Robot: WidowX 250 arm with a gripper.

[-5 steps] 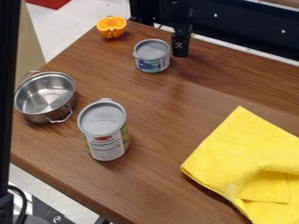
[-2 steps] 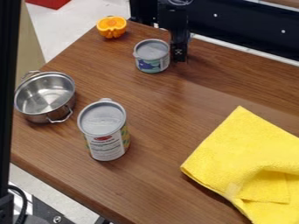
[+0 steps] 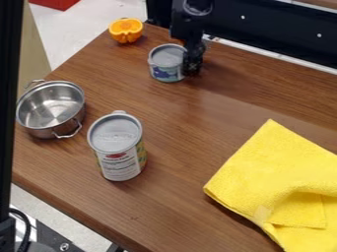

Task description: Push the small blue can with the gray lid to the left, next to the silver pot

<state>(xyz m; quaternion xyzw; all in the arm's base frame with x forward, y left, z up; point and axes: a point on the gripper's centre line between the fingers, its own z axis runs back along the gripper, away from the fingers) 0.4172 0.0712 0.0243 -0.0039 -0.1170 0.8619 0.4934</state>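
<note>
Small can [image 3: 166, 55] with blue-marked label [image 3: 164, 74] touches the black gripper [image 3: 191, 71].

The folded cloth [image 3: 283, 179] is plain bright yellow.

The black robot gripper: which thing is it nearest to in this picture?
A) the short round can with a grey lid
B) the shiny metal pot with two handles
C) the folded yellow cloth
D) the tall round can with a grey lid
A: the black robot gripper hangs down close beside the short round can with a grey lid, near the far edge of the brown wooden table.
</note>
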